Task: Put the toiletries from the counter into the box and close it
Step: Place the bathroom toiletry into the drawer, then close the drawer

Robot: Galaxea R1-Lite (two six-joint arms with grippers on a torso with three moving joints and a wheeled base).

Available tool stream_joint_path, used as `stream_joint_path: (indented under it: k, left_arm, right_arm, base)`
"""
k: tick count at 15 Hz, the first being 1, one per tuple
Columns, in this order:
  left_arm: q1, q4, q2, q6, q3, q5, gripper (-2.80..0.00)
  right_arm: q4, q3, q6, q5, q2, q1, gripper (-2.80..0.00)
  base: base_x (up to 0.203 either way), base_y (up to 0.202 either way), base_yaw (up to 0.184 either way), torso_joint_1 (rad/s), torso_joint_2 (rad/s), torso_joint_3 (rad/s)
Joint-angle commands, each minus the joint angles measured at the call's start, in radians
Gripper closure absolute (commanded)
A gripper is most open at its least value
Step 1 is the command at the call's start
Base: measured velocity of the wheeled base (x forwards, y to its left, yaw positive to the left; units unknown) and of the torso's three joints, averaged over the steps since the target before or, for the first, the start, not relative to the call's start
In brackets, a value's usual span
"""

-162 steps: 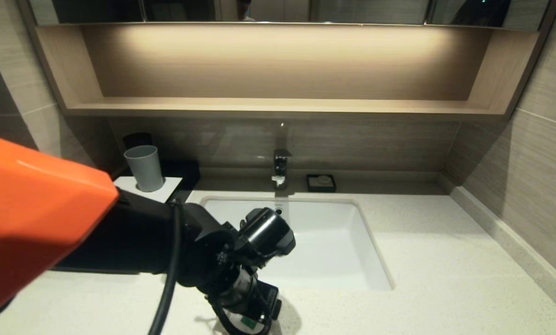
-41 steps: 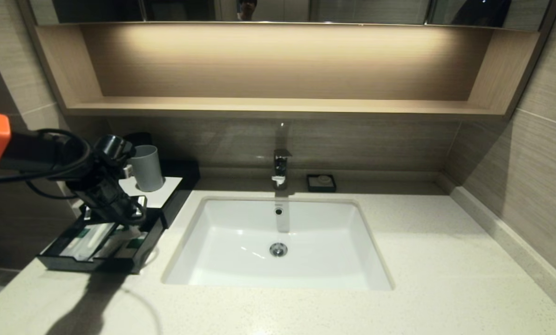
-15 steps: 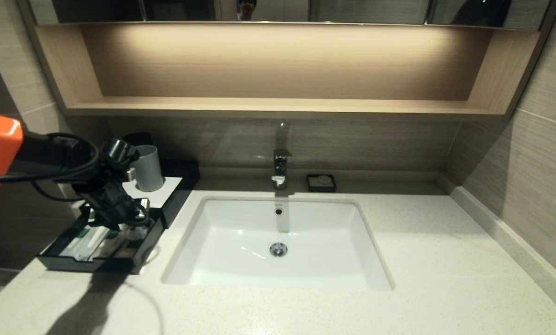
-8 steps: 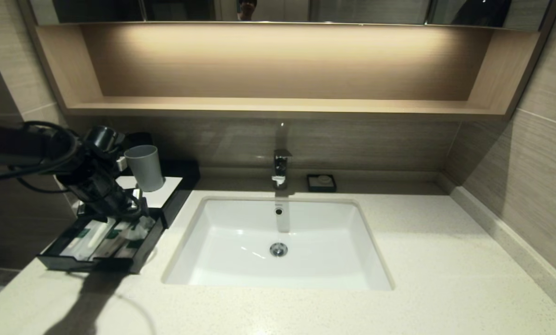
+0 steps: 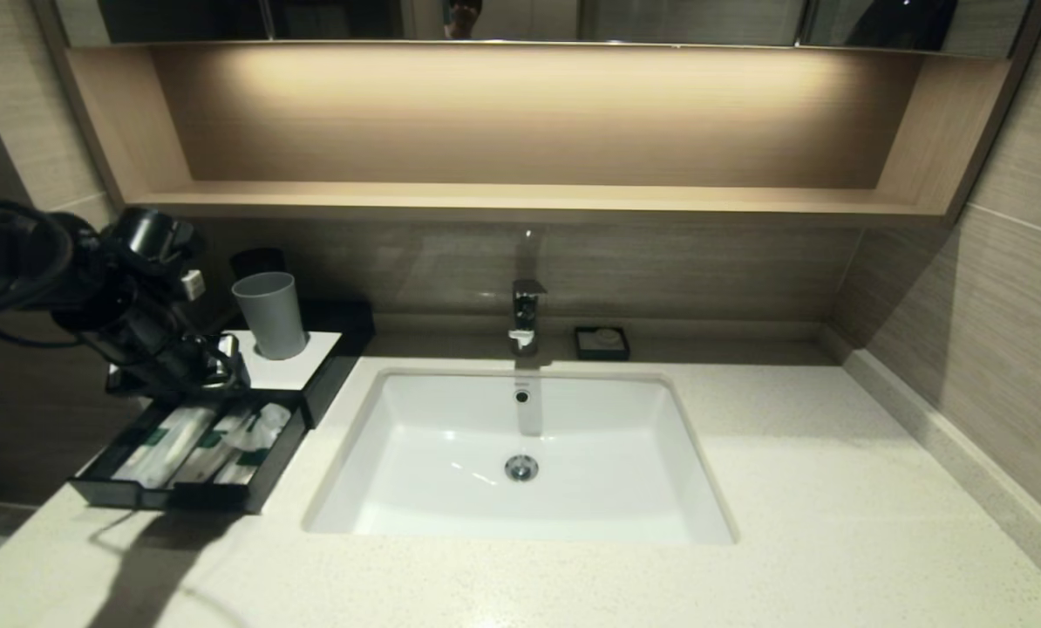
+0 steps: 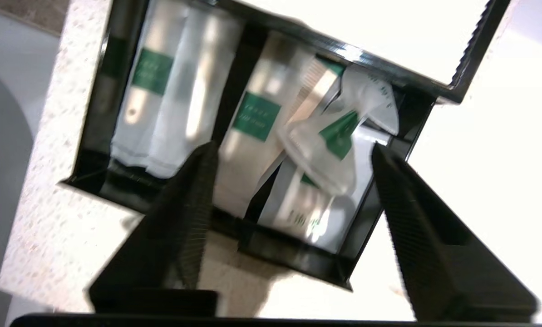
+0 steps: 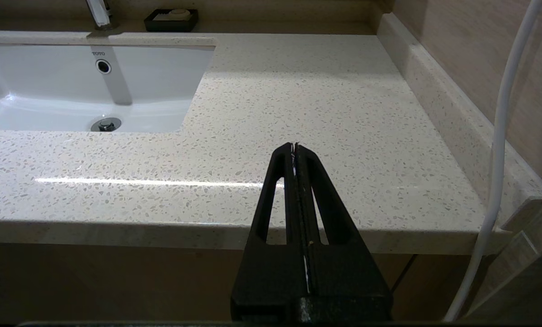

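The box (image 5: pixel 294 373) stands at the counter's (image 5: pixel 834 488) back left, its black drawer (image 5: pixel 167 495) pulled out toward me. Two toothbrush packets (image 5: pixel 165 441) (image 5: pixel 209 436) and a white sachet (image 5: pixel 261 429) lie in the drawer. The left wrist view shows the packets (image 6: pixel 162 91) (image 6: pixel 257 127) and the sachet (image 6: pixel 339 136) from above. My left gripper (image 5: pixel 214 366) (image 6: pixel 293 146) hovers open over the drawer's back end, holding nothing. My right gripper (image 7: pixel 294 146) is shut and empty, parked in front of the counter's front edge; the head view does not show it.
A grey cup (image 5: pixel 270 314) stands on the box's white top, close to my left wrist. The white sink (image 5: pixel 520 515) fills the counter's middle, with a faucet (image 5: pixel 525 314) and a black soap dish (image 5: pixel 602 342) behind it. A wooden shelf (image 5: pixel 520 199) runs above.
My left gripper has lifted out of the drawer and drawn back to the left. The sachet it carried from the counter's front now lies in the drawer.
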Motion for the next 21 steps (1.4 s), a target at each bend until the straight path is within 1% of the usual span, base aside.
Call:
stream_joint_path:
  k: [1,5,7,11,16,18,19,21]
  left_arm:
    - [0.026,0.05,-0.053,-0.01,0.003,0.001,0.0]
    - [0.087,0.137,-0.062,-0.034,0.015,0.001,0.0]
    - [0.097,0.151,-0.088,-0.045,0.03,0.001,0.0]
    - [0.101,0.152,-0.129,-0.069,0.103,0.001,0.0]
    - [0.207,0.149,-0.118,-0.063,0.118,0.0,0.0]
    - [0.255,0.14,-0.102,-0.046,0.131,-0.001,0.0]
    - [0.265,0.145,-0.101,-0.035,0.136,-0.001,0.0]
    - [0.267,0.148,-0.108,-0.033,0.178,-0.001,0.0]
  right_arm:
    - [0.0,0.002,0.0,0.0,0.0,0.0,0.0]
    - [0.0,0.002,0.0,0.0,0.001,0.0,0.0]
    - [-0.001,0.002,0.0,0.0,-0.001,0.0,0.0]
    - [0.0,0.002,0.001,0.0,0.001,0.0,0.0]
    - [0.0,0.002,0.0,0.0,0.001,0.0,0.0]
    - [-0.001,0.002,0.0,0.0,0.001,0.0,0.0]
    - [-0.001,0.002,0.0,0.0,0.001,0.0,0.0]
    - [-0.001,0.002,0.001,0.0,0.001,0.0,0.0]
  base:
    - [0.0,0.0,0.0,0.0,0.0,0.0]
    - [0.0,0.0,0.0,0.0,0.0,0.0]
    - [0.0,0.0,0.0,0.0,0.0,0.0]
    - [0.0,0.0,0.0,0.0,0.0,0.0]
    - [0.0,0.0,0.0,0.0,0.0,0.0]
    - [0.0,0.0,0.0,0.0,0.0,0.0]
    - [0.0,0.0,0.0,0.0,0.0,0.0]
    - [0.0,0.0,0.0,0.0,0.0,0.0]
